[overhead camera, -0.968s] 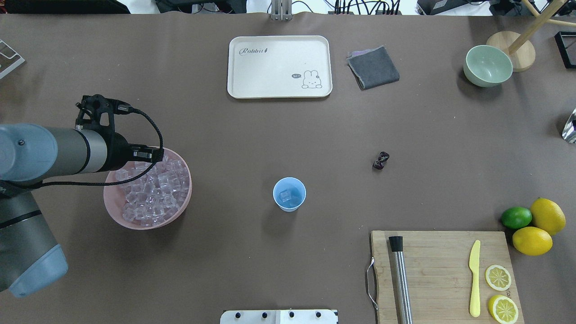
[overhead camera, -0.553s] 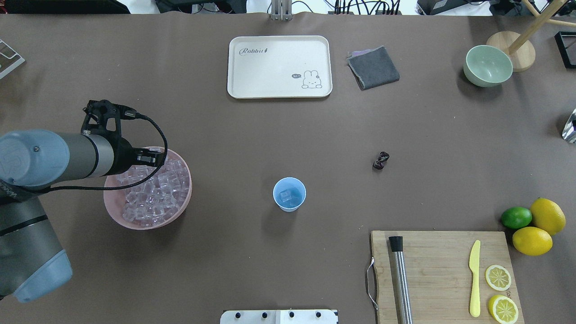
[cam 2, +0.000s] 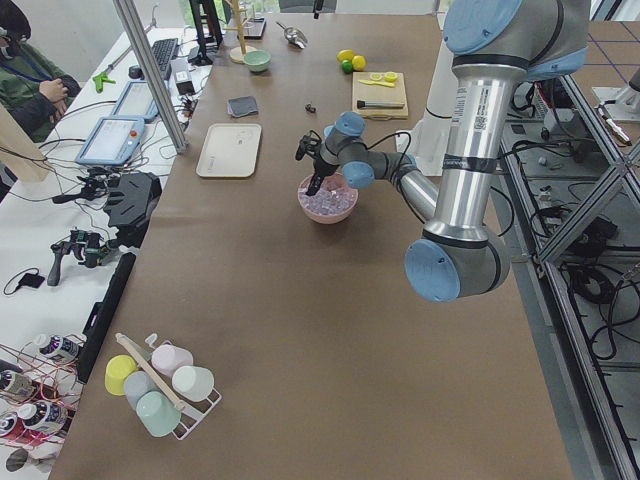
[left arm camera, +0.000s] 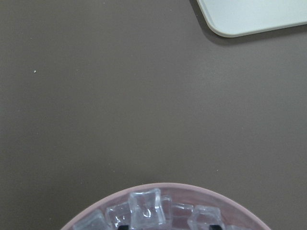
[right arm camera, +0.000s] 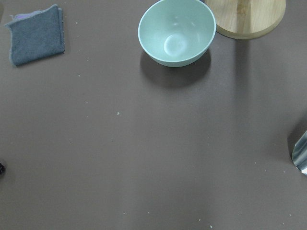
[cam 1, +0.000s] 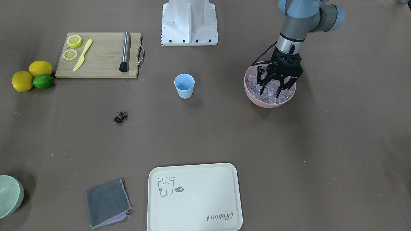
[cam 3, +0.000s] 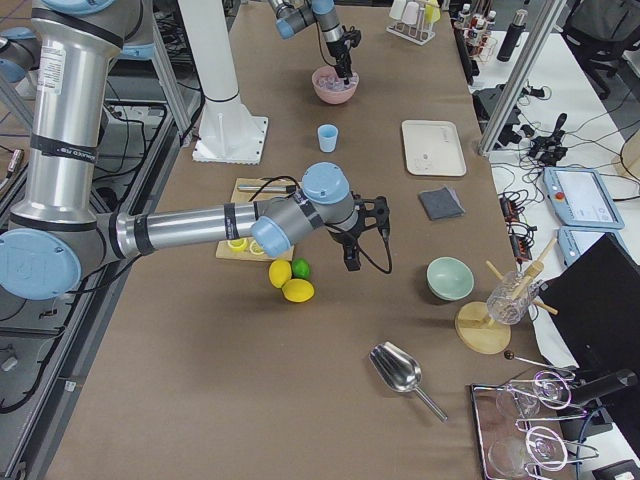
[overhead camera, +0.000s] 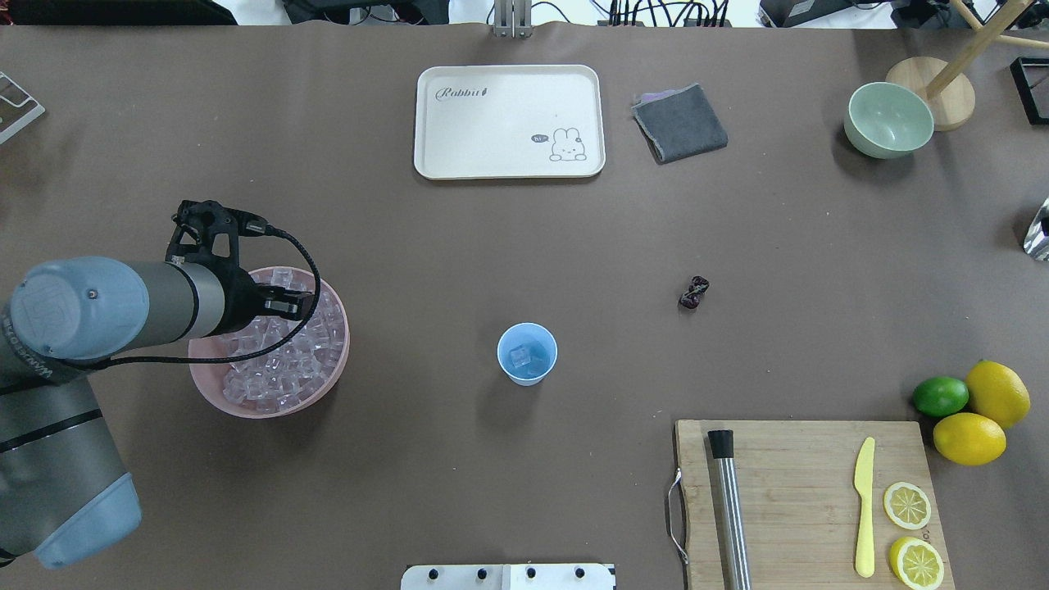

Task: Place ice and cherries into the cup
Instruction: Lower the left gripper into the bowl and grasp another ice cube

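Many ice cubes fill the pink bowl on the robot's left side of the tabletop. The left tool points down at a slant into that bowl. Its two fingers are spread wide, with the tips among the top cubes, and they squeeze nothing. The cup stands upright near the middle of the tabletop, well apart from the bowl. Its wide mouth faces up and its narrow end is down. One cube lies inside it. The cherries lie flat on the bare tabletop, well apart from the cup, on the robot's right side. They make one small dark clump. In the overhead view its long side slants from lower left to upper right. The right tool hangs over the tabletop near the lime, pointing down. It shows only in the side view, so it is not clear whether its fingers are apart or together.
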Available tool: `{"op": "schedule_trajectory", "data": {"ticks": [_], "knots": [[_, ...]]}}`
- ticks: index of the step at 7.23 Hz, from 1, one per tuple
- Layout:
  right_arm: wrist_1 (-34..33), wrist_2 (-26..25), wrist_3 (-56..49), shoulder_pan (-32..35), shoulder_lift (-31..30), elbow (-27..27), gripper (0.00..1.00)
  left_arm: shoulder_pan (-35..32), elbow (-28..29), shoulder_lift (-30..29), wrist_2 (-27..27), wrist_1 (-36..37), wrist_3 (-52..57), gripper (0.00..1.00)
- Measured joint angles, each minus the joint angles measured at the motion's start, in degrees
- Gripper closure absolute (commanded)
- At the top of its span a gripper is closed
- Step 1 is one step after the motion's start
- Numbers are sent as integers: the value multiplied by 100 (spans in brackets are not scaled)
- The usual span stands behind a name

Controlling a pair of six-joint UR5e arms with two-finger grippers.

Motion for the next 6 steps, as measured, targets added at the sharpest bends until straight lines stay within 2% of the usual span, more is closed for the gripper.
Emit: {"op": "schedule_trajectory", "data": {"ticks": [2, 4, 6], "knots": [[3, 0, 2, 0, 2, -4, 0, 6, 8, 14, 4, -2, 6, 38], [6, 0, 2, 0, 1, -4, 0, 5, 17, 7, 4, 2, 8, 44], [8, 0, 1, 0, 6, -4, 0, 1, 44, -7, 4, 2, 9, 44]]}}
